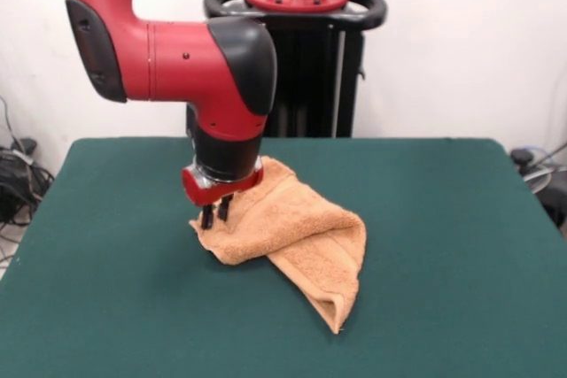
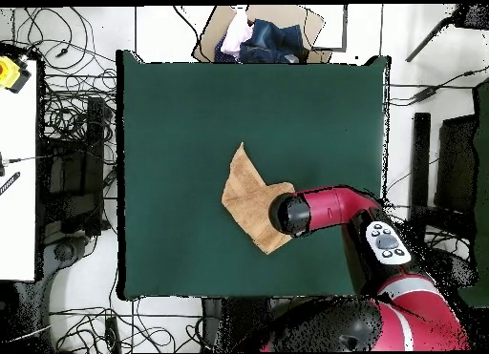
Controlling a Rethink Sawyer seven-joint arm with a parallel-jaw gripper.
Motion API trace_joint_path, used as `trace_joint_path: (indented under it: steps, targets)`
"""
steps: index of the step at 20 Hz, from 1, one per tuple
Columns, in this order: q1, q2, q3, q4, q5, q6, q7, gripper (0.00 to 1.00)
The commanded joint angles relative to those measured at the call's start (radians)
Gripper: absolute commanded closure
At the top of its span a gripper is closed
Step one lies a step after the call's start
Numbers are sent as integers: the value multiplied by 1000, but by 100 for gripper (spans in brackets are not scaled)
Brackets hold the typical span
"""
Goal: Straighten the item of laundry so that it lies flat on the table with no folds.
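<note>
Towel sits roughly mid-worktop, definitely not flat. It's a light orange-tan terry one, folded over on itself into a lumpy wedge: in the front view a thick doubled flap runs down to a pointed corner at the near side, and another layer spreads out under the arm. From overhead it reads as a crooked kite shape, one narrow point aimed at the far edge from the robot's base, the wider part closer to the base and partly hidden under the arm's black wrist.

The tool comes straight down at the towel's edge, on the left side of the cloth in the front view. Its two dark fingers stand close together with only a thin gap, tips right at the cloth's rim where it meets the green felt. Looks like they're pinching that edge, though the tips are partly sunk into the terry, so it's not completely clear.

The red arm bends in from the upper left and turns down over the towel.
</note>
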Motion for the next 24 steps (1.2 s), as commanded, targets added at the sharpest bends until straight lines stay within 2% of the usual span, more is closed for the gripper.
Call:
trace_joint_path:
  steps: [1, 15, 18, 21, 24]
  targets:
    - [-28, 211, 5, -108, -43, -240, 152, 100]
    - [1, 210, -26, -111, -61, -261, 184, 100]
    - [57, 175, -77, -94, -78, -267, 241, 100]
    - [128, 93, -125, -38, -65, -241, 296, 100]
    - [274, 36, -233, 2, -57, -260, 417, 100]
